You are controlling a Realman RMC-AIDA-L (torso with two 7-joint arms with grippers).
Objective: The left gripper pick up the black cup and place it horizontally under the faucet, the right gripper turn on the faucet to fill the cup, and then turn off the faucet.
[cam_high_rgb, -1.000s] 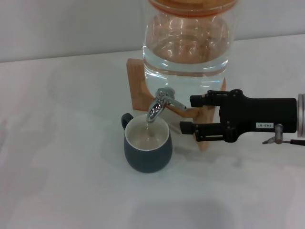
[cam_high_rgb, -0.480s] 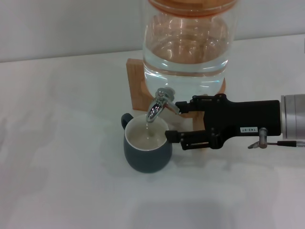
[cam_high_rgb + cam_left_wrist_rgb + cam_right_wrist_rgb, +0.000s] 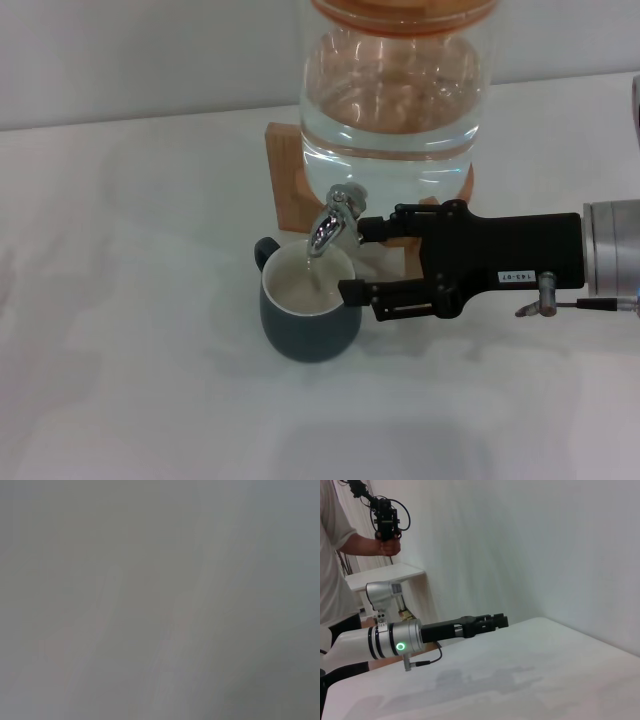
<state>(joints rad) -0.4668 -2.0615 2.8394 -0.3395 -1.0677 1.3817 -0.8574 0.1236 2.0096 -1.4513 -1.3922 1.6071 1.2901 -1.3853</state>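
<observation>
Head view: the black cup (image 3: pixel 309 316) stands upright on the white table (image 3: pixel 130 330), directly under the spout of the faucet (image 3: pixel 332 220), its small handle turned to the far left. A thin stream of water runs from the spout into the cream interior, which looks partly filled. The faucet is fixed to the glass water dispenser (image 3: pixel 395 90), which sits on a wooden stand (image 3: pixel 290 180) just behind the cup. The right gripper (image 3: pixel 356 260) reaches in from the right, its two long fingers parted (a clear gap between them): the far finger's tip lies against the faucet's lever side, the near finger's tip sits at the cup's right rim. It grips nothing that can be made out.

Left wrist view: only a blurred grey surface shows, so the left gripper cannot be made out.

Right wrist view: another robot arm (image 3: pixel 395 642) with a green ring light extends over the table, a black gripper (image 3: pixel 487 621) at its end; a person (image 3: pixel 340 555) stands at the far side holding a black device (image 3: pixel 386 517).
</observation>
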